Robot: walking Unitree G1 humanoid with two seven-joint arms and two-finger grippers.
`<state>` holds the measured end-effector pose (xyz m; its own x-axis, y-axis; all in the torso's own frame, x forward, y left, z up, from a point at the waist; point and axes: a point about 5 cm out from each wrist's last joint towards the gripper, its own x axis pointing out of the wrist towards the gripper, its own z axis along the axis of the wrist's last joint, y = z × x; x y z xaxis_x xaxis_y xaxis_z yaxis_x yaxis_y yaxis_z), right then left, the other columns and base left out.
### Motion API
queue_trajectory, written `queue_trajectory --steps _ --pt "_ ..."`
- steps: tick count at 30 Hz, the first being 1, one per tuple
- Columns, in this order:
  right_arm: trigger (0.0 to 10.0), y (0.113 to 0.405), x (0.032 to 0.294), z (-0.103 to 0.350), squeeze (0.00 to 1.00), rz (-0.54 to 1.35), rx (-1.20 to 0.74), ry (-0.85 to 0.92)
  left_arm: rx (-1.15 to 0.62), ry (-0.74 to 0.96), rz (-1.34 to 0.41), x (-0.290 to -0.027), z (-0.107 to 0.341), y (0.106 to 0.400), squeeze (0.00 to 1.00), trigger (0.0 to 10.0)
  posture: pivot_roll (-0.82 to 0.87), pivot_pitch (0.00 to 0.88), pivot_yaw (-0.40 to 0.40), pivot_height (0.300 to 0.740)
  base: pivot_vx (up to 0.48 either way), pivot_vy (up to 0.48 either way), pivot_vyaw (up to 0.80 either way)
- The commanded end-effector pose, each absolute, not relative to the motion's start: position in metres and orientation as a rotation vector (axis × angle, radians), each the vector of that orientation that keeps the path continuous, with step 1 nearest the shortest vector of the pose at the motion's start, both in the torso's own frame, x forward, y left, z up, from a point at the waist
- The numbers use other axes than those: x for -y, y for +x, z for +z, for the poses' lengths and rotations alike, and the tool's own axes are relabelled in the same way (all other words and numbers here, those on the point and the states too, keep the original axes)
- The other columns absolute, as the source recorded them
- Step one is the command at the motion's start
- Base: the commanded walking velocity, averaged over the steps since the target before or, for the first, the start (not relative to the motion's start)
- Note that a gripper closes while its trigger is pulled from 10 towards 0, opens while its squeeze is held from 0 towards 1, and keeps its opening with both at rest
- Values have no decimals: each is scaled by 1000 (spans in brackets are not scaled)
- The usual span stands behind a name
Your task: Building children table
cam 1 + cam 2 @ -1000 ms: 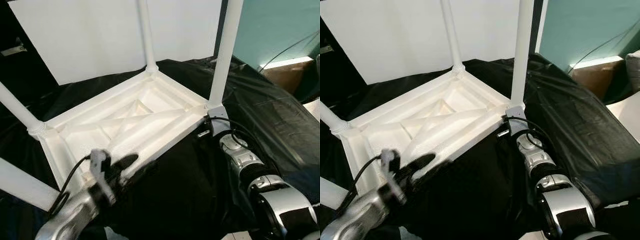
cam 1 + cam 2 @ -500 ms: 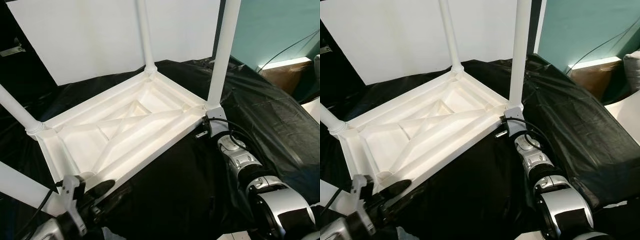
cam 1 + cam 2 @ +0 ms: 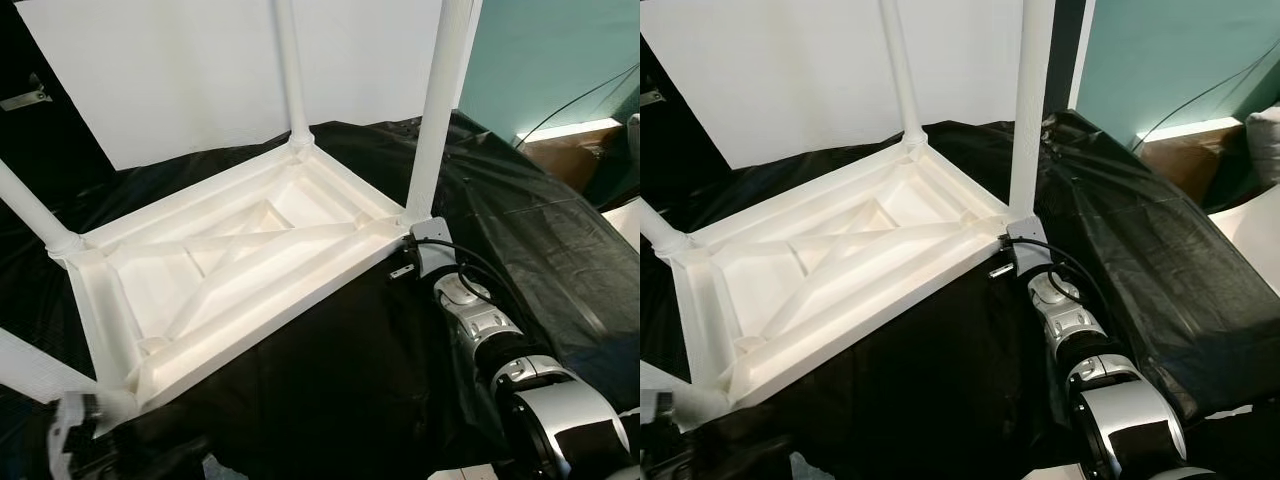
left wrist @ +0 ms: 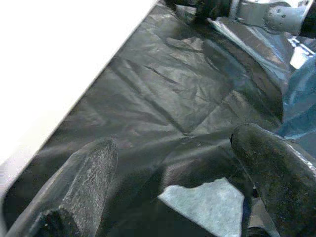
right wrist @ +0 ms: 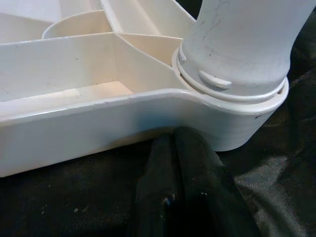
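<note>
The right gripper (image 5: 187, 148) sits at the near right corner of the upturned white table (image 3: 240, 260), its two black fingers pressed together with nothing between them, their tips against the outer side wall beside the corner socket where a white leg (image 3: 436, 110) stands upright. In the left eye view its silver arm (image 3: 480, 320) runs from lower right up to that corner.

The left gripper (image 4: 173, 163) hangs at the lower left of the frame, fingers spread wide and empty above black plastic sheeting (image 3: 350, 380).

The table lies centre-left on the sheeting, ribbed underside up, with further legs at the far corner (image 3: 290, 70) and left corner (image 3: 30, 215). A white board (image 3: 180, 70) stands behind.
</note>
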<state>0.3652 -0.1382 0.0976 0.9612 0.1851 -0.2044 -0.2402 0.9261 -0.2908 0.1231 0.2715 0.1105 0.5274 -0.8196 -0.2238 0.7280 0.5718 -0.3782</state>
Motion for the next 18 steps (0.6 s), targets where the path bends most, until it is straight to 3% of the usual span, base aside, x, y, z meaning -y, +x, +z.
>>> queue_trajectory --steps 1,9,12,15,16,18 --pt "10000 358 138 82 0 224 -241 -307 -383 -207 -894 -293 116 123 0 10000 128 24 44 740 0 0 0" --pt "10000 360 135 85 0 230 -237 -308 -435 -145 -839 -315 115 121 0 10000 124 19 42 740 0 0 0" --pt "10000 361 137 86 0 226 -234 -310 -560 -111 -825 -329 109 109 0 10000 122 16 40 740 0 0 0" --pt "10000 361 137 86 0 226 -234 -310 -564 -110 -825 -329 109 109 0 10000 122 16 40 740 0 0 0" --pt "10000 361 139 86 0 224 -235 -312 -614 -99 -819 -334 108 103 0 9569 122 15 38 740 0 0 0" --pt "10000 360 140 86 0 222 -236 -314 -697 -79 -800 -344 105 93 0 10000 127 15 35 740 0 0 0"
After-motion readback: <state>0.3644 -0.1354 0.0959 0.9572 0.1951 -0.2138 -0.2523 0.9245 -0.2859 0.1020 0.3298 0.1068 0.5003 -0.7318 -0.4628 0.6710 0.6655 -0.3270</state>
